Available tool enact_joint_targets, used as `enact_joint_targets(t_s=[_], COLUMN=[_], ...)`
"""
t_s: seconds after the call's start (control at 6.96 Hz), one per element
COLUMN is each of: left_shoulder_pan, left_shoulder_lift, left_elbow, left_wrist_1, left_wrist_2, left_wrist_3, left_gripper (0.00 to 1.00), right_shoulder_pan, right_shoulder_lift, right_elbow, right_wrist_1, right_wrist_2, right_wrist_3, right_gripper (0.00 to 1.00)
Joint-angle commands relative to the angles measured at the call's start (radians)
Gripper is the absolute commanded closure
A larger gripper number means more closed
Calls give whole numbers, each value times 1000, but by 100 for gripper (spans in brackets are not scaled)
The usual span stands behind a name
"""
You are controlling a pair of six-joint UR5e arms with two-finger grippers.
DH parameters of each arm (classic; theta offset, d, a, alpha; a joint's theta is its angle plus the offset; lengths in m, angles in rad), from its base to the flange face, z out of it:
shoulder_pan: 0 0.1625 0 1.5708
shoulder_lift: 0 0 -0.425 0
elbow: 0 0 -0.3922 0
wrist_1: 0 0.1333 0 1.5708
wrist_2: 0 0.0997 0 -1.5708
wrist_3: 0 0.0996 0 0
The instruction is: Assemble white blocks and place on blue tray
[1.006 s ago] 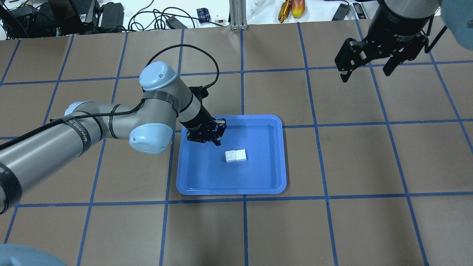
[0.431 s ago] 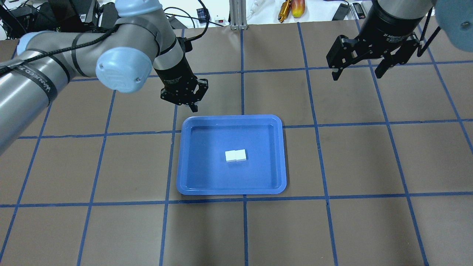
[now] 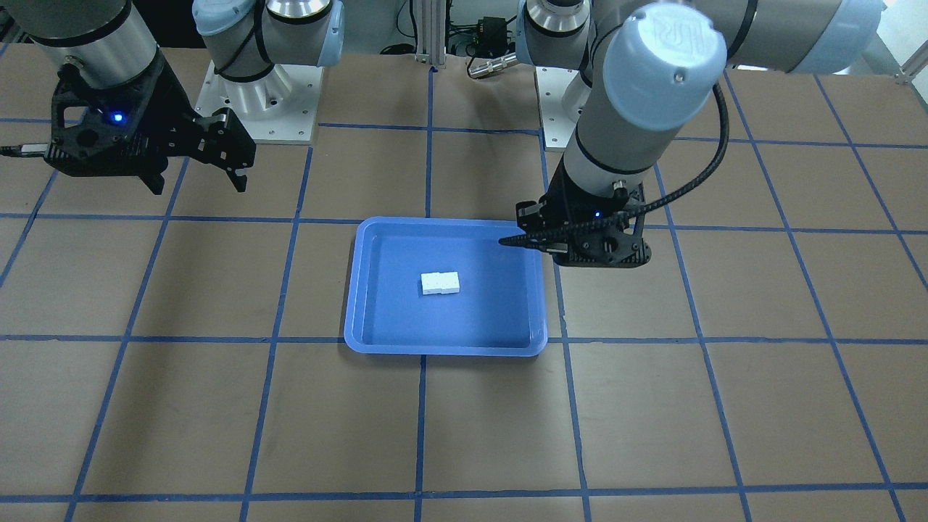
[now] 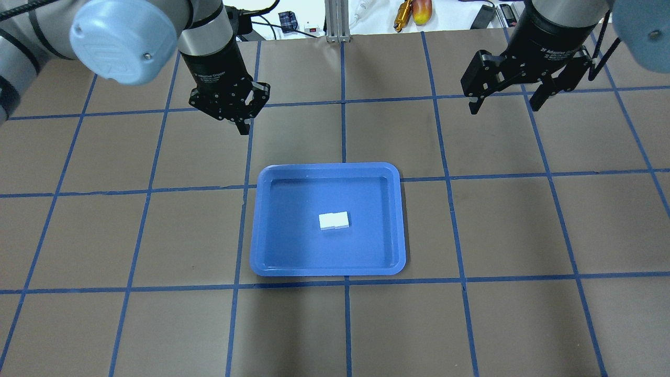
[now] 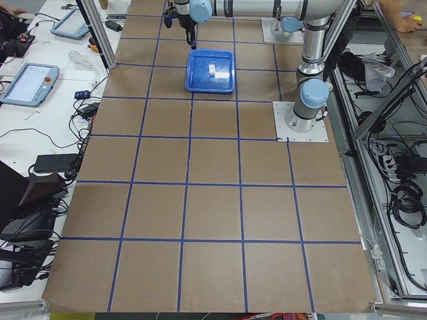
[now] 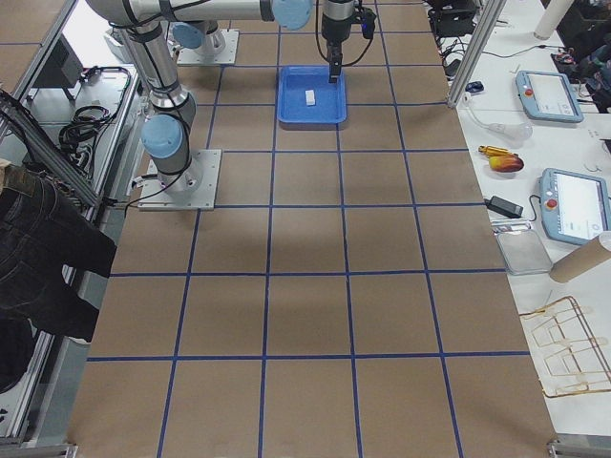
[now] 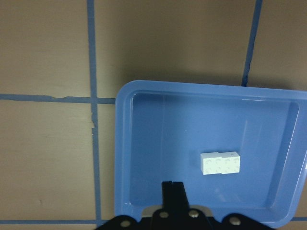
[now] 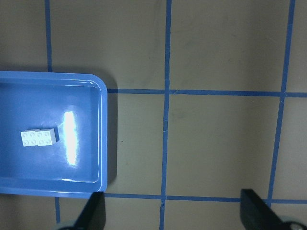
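You have the blue tray (image 4: 285, 246) lying flat near the middle of the table (image 4: 157, 235). In it are the white blocks (image 4: 334, 221), joined into one short bar with the studs up. The bar rests on the tray floor about its centre, clear of every wall. The left gripper (image 4: 243, 125) hangs above the brown paper beyond the tray's far-left corner, its fingers pressed together and empty. The right gripper (image 4: 505, 104) hangs well off to the far right, its fingers spread wide and empty. Blue tape lines (image 4: 343, 104) cross the table around the tray.
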Motion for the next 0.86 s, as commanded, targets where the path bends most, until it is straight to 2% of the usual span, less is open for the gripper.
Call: enact_joint_targets(t_s=[0.0,0.14,0.29,0.43,0.58,0.72], left_shoulder_pan=[68,105,137,143,143,139], left_shoulder_lift=[116,156,166,166,157,153], left_elbow=[-8,-20,-26,-29,-31,-31], left_wrist_1=[-46,-55,-37,-14,53,61], left_wrist_2=[62,50,47,47,47,44], left_wrist_3=[135,149,167,169,169,161], left_gripper=[98,64,18,0,0,0], right_shoulder_pan=[3,3,3,3,4,18], right_shoulder_lift=[9,8,8,9,8,11], right_elbow=[-8,-8,-7,-7,-5,-5], right_wrist_1=[8,8,8,8,8,5], right_wrist_2=[2,2,1,-1,-1,-10], right_wrist_3=[-1,-6,-11,-12,-15,-15], right_gripper=[0,0,0,0,0,0])
